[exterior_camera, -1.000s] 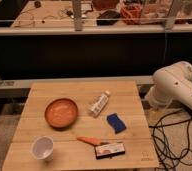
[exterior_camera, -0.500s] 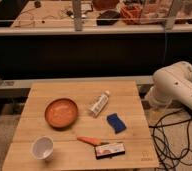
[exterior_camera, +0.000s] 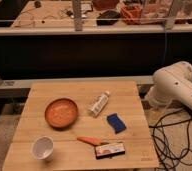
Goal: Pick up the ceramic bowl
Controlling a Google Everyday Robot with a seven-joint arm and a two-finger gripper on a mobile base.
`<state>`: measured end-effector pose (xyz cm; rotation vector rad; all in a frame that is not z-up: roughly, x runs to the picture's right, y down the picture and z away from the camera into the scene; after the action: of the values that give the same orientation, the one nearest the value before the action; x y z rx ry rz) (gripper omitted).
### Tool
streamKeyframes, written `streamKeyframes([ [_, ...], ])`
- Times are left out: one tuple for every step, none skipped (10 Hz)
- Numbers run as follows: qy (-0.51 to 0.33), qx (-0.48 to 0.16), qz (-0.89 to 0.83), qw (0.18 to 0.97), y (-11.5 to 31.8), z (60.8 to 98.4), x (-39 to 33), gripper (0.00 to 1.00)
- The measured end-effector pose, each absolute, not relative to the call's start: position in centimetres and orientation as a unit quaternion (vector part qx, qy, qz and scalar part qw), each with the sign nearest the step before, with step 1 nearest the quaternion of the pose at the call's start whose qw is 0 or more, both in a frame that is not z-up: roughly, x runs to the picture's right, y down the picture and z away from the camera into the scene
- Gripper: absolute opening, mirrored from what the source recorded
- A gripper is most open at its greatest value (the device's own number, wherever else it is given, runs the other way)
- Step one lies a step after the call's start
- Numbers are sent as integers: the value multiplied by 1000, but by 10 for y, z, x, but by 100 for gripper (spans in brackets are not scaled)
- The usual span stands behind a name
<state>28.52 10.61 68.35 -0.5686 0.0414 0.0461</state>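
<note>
Zero progress toward the lift, judging by the layout: reaching, closing and raising all left to do. Wooden desk (exterior_camera: pixel 134 95) carrying everything. White arm (exterior_camera: pixel 176 90) well to the right of the bowl (exterior_camera: pixel 61 112), off the desk edge, with the gripper out of sight beyond it, spread wide and grasping nothing. Bowl upright and untouched: round, shallow, orange-brown, seemingly empty. Just right of the bowl, a white bottle (exterior_camera: pixel 99 103) lying down. Below and left of the bowl, a small white cup (exterior_camera: pixel 42 148).
</note>
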Motion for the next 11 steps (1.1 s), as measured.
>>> streamKeyframes([
  [20, -280, 23, 959, 106, 684, 285, 80],
  [21, -281, 22, 959, 106, 684, 284, 80],
  [19, -280, 16, 960, 99, 685, 271, 80],
  [17, -279, 11, 960, 93, 687, 257, 80],
  [17, -280, 6, 960, 89, 688, 243, 80],
  [17, -281, 3, 960, 86, 689, 235, 80],
  [17, -280, 0, 960, 83, 689, 232, 80],
  [17, -280, -4, 960, 81, 689, 232, 80],
  [19, -280, -8, 960, 81, 690, 232, 80],
  [18, -279, -21, 960, 80, 692, 223, 80],
  [18, -276, -32, 960, 78, 694, 210, 80],
])
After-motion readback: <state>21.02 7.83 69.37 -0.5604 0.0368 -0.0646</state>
